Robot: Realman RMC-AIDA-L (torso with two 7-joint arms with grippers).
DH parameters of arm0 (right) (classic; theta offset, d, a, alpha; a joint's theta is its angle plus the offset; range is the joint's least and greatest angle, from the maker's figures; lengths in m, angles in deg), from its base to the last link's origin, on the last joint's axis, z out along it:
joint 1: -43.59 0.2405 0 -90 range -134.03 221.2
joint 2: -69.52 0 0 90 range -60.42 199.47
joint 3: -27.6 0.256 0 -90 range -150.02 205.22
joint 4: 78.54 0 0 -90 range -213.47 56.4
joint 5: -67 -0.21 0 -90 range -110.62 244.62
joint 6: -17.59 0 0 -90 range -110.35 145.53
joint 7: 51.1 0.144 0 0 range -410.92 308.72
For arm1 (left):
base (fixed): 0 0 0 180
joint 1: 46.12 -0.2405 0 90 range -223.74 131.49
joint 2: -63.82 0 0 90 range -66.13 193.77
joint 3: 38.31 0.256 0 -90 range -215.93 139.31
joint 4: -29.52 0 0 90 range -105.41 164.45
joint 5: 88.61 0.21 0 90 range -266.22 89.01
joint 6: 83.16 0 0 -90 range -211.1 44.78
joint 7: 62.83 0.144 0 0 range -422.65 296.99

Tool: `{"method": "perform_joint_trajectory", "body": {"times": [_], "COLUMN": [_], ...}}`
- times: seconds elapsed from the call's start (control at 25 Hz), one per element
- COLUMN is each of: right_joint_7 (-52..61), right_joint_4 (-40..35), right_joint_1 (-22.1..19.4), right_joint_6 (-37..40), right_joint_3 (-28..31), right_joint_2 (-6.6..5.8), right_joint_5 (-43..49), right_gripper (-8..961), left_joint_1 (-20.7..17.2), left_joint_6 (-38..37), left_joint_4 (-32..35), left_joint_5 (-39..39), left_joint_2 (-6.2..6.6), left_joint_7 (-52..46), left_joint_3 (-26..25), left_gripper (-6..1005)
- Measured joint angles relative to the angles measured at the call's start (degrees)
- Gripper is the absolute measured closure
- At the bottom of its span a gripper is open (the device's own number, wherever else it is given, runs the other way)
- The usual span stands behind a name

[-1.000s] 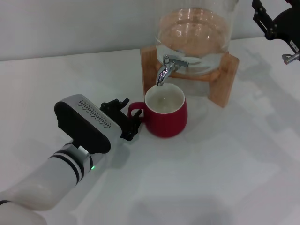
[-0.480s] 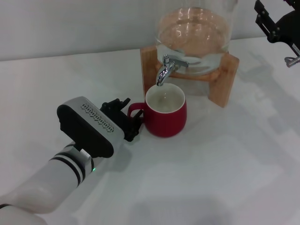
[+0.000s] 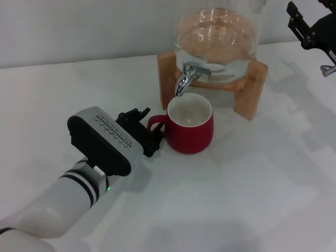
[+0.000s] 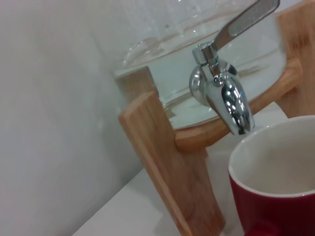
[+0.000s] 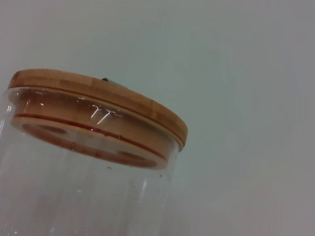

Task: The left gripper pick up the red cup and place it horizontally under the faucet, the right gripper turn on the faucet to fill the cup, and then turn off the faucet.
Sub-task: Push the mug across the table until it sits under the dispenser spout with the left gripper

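No water fills red cup (image 3: 190, 130) under faucet (image 3: 185, 77).

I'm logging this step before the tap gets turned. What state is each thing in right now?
red cup: upright on the table, mouth under the spout, no stream entering.
faucet: no water running from it.
glass jar: on its wooden stand, water in it, wooden lid on.
left claw: part open at the cup's handle.
right claw: raised beside the jar, away from the faucet.

The red cup (image 3: 190, 129) blocks space under the faucet (image 3: 185, 77); bare table (image 3: 252, 189) lies open to the right.
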Motion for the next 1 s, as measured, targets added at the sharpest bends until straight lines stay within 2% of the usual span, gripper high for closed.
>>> {"method": "perform_joint_trajectory", "body": {"times": [1.0], "right_joint_7": [0.0], "right_joint_4": [0.0], "right_joint_1": [0.0], "right_joint_6": [0.4], "right_joint_3": [-0.1], "right_joint_2": [-0.12], "right_joint_5": [0.7], "right_gripper": [320], "left_joint_1": [-2.3], "left_joint_6": [-0.4], "left_joint_4": [2.2], "left_joint_5": [0.0], "left_joint_2": [0.01], "left_joint_7": [3.8], "left_joint_3": [-0.4], "left_gripper": [578]}}
